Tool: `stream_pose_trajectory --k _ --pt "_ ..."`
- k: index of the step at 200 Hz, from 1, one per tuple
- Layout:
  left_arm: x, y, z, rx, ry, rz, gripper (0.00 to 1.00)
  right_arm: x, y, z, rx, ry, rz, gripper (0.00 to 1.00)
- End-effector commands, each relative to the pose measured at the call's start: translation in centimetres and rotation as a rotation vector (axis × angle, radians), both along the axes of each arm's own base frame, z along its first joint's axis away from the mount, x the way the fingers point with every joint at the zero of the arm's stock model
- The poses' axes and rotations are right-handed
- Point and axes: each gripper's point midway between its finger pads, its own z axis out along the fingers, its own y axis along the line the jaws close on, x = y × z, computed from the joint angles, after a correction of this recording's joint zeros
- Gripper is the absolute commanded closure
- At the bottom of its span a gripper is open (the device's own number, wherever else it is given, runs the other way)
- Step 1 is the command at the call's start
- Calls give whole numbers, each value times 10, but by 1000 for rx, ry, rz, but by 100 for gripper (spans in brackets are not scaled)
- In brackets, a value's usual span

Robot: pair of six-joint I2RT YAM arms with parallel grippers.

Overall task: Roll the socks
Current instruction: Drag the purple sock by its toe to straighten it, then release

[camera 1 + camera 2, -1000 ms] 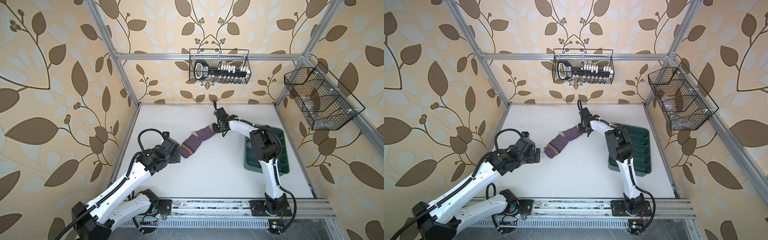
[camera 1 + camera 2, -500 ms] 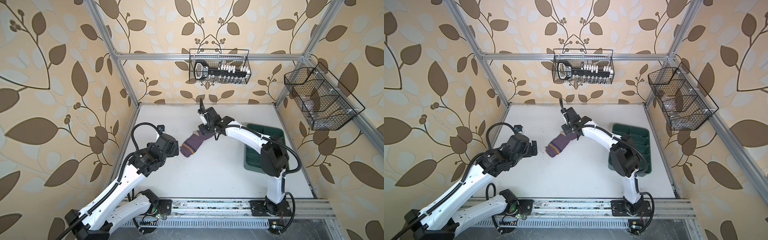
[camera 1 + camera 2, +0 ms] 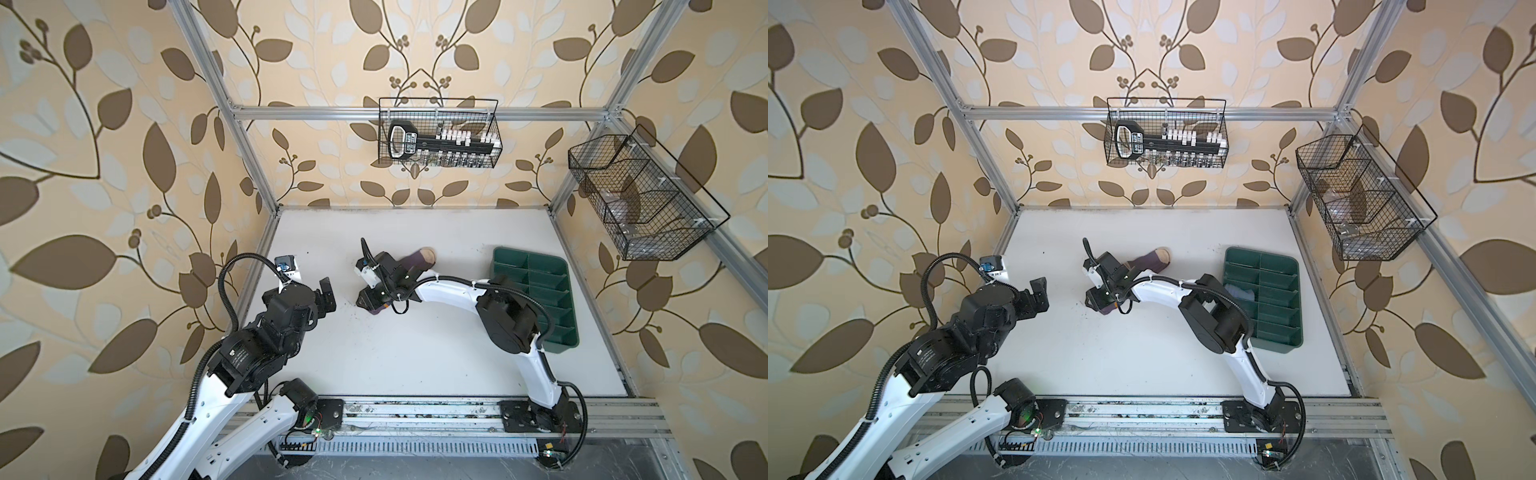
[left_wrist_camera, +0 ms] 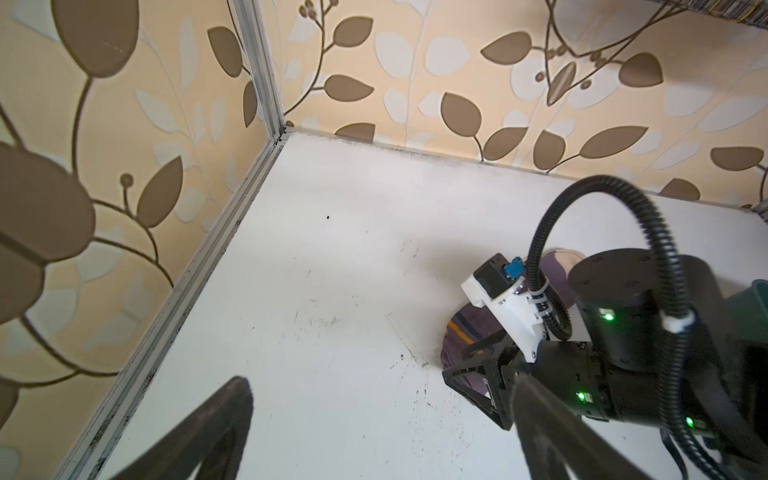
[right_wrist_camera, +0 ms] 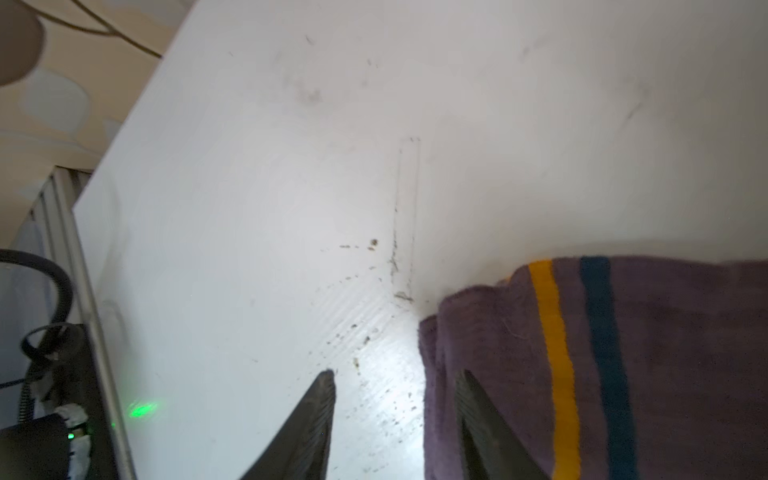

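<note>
Right gripper (image 5: 395,374): jaws parted, low at the cuff end of the purple sock (image 5: 623,353). One finger is over the fabric and the other over bare counter (image 3: 415,353). No pinch is visible (the cuff edge sits just inside the gap).

Left gripper (image 3: 326,293): jaws spread wide and empty, above the counter well apart from the sock.

In both top views the purple sock lies stretched out flat, its beige toe (image 3: 426,255) pointing toward the back wall, with no turn of roll in it.

A pale blue patch (image 3: 1241,293) shows in one compartment of the green tray (image 3: 528,257). It is probably the second sock, though too small to confirm.

Judgement: early stage. Neither sock is rolled; the first tuck at the cuff looks about to begin.
</note>
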Motion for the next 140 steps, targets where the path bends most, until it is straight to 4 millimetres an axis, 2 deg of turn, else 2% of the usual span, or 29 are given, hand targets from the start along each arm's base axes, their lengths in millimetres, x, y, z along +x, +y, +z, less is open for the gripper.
stream_pose_trajectory --k 1,32,68,84,89,117,140 --pt "1 7 -4 34 10 31 1 -4 -7 -9 -1 57 -29 50" --pt "5 1 -8 31 24 16 1 -22 -32 -30 -53 117 -37 48" --pt "6 0 -8 43 31 7 1 -65 -78 -39 -163 160 32 48" --pt "8 -6 -10 55 36 -31 1 -85 -97 -35 -199 169 80 49" --pt "9 -9 -11 60 40 -51 1 -96 -109 -39 -228 182 95 48" --pt "14 -31 -20 133 80 -199 2 -129 -139 -28 -312 175 190 46" --pt "17 -45 -18 162 43 -303 2 -135 -142 3 -298 133 245 44"
